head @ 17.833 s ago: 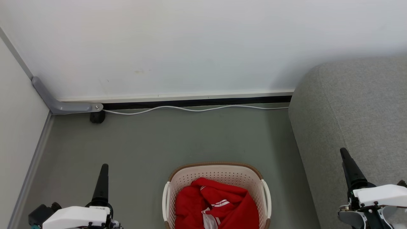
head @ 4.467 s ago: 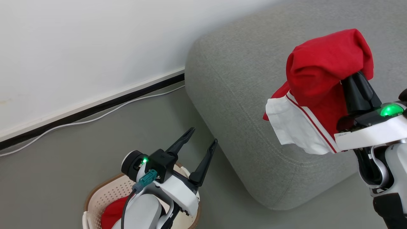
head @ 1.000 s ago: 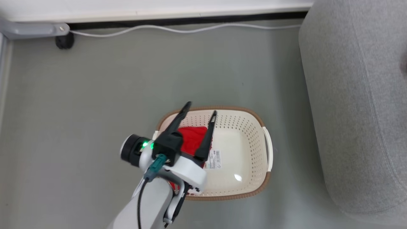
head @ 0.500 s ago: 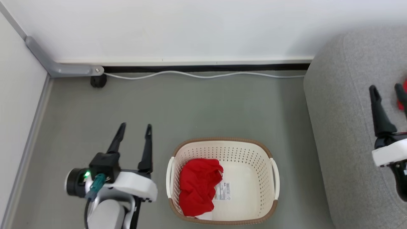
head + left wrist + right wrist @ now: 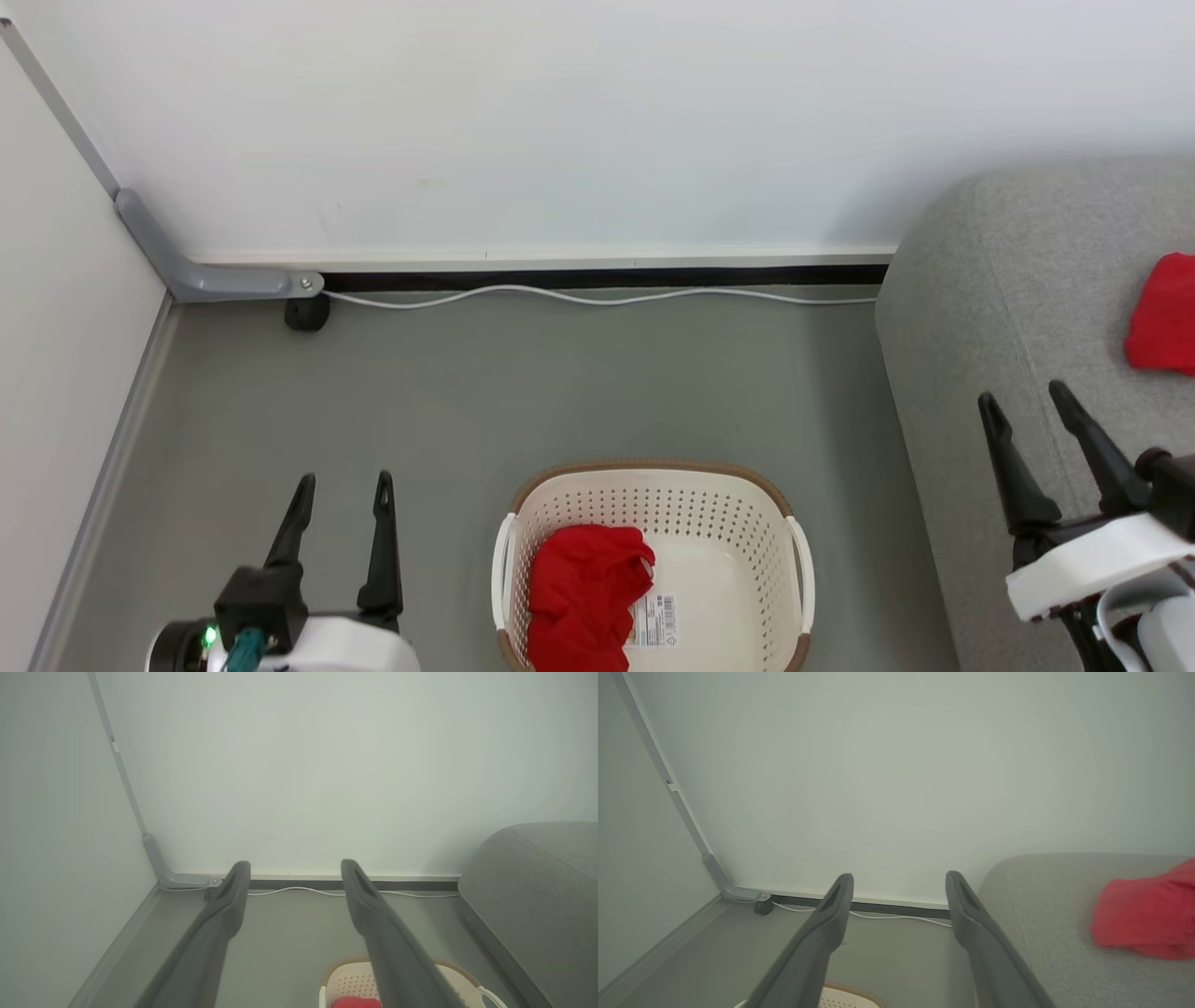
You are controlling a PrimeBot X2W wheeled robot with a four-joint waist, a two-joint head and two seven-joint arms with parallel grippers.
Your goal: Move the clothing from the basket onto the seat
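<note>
The left gripper [image 5: 344, 481] and right gripper [image 5: 1021, 397] stood empty, jaws apart. Between them sat the basket [image 5: 653, 467], holding a red garment [image 5: 583, 597] beside a barcode label [image 5: 653, 621], its print too small to read. Beyond the right jaws, a second red garment [image 5: 1162, 313] lay on the seat [image 5: 990, 308].

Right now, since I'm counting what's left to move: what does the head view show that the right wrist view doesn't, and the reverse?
The head view adds: the leftover red garment lying in the basket beside its barcode label, and the open left claw over the floor. The right wrist view adds: the wall rising high above the skirting, with a small clip on the corner strip. Shared: the grey seat with a second red garment lying on it, the basket's rim, the white cable, and the open, empty right claw.
</note>
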